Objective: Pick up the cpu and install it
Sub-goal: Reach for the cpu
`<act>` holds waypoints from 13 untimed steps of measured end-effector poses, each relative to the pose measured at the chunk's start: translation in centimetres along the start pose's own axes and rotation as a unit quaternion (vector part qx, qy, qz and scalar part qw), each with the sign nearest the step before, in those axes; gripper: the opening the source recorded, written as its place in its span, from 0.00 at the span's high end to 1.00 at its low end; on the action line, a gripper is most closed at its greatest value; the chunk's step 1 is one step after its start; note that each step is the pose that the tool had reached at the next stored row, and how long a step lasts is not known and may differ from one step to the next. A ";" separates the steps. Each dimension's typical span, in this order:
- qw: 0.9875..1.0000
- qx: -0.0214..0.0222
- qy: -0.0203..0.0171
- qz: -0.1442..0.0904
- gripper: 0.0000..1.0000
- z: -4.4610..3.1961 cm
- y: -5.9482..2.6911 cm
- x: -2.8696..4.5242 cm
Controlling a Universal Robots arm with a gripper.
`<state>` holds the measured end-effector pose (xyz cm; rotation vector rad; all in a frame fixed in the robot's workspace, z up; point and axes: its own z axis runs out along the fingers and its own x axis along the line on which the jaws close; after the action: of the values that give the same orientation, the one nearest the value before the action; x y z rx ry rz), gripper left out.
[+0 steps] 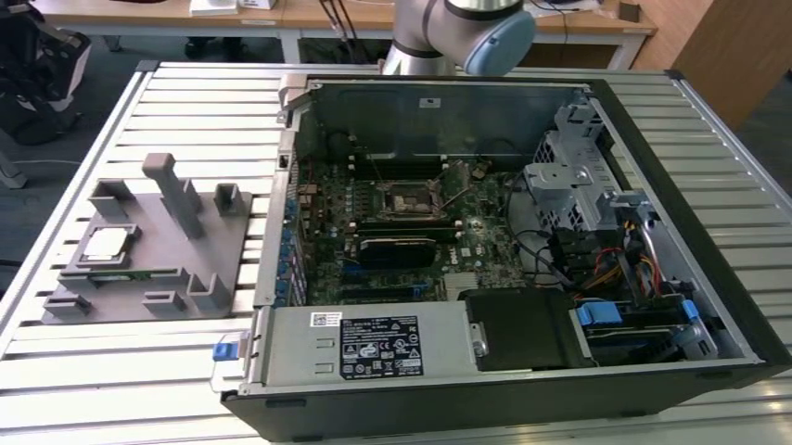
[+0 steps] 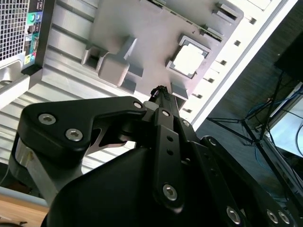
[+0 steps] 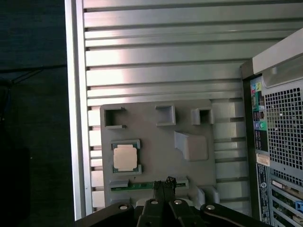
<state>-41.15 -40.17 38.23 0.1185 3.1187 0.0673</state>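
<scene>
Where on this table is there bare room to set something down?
Bare slats lie on the table beyond the gray tray, and again between the tray and the near edge. The tray is crowded with posts and the cpu; the open computer case is packed.

arm [image 1: 427, 37] — silver tube, blue joint cap | jaws — black, silver screws

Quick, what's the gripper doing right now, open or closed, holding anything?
Gripper: closed, holding nothing; the cpu lies in its tray.
</scene>
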 end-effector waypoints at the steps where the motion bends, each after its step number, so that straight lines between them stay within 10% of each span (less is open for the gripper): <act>1: 1.000 0.000 0.000 0.000 0.89 0.01 -0.02 0.28; 13: 1.000 0.000 0.000 0.000 0.89 0.17 -0.30 3.77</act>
<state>-44.92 -40.17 37.98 0.1188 3.1192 0.0673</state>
